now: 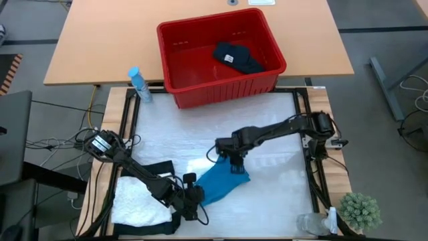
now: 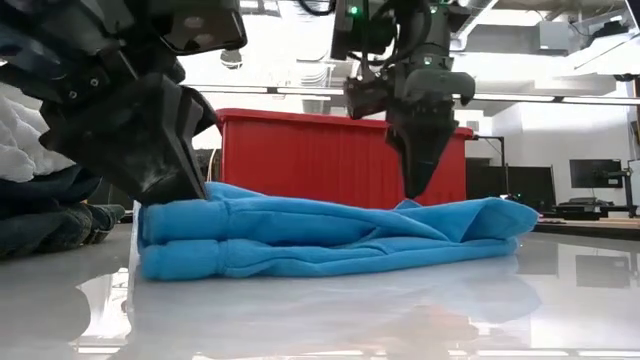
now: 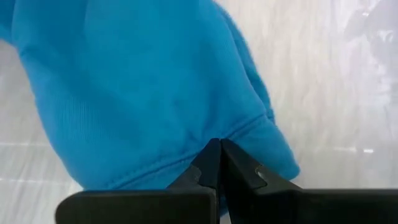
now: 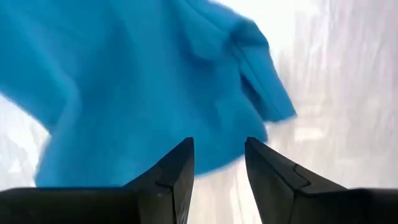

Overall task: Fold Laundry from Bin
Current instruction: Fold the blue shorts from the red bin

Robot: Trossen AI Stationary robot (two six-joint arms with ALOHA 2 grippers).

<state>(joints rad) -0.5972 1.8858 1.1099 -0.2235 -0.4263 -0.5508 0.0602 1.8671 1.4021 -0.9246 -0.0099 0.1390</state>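
Note:
A small bright blue garment [image 1: 224,184] lies bunched in folds on the white table cover, mid-table toward the near side. My left gripper [image 1: 194,199] is shut at its near left end [image 2: 170,215]. My right gripper [image 1: 235,163] points down, open, just over the garment's far part [image 2: 415,210]; nothing is between its fingers [image 4: 180,168]. The red bin [image 1: 200,87] stands at the far edge with a black garment [image 1: 237,57] inside. A white crinkled cloth [image 1: 137,201] and a black one [image 1: 155,171] lie at the near left. My left gripper pinches the blue garment's hemmed edge [image 3: 214,134] between its two shut fingers, at the garment's near left end. The fingers slant down from the table's near left. The cloth puckers at the fingertips, and the garment lies on the table, slack.
A blue spray bottle [image 1: 139,84] stands left of the bin. A small green plant [image 1: 361,211] and a clear bottle [image 1: 314,224] sit at the near right corner. Bare white cover [image 1: 281,134] stretches between the bin and the blue garment.

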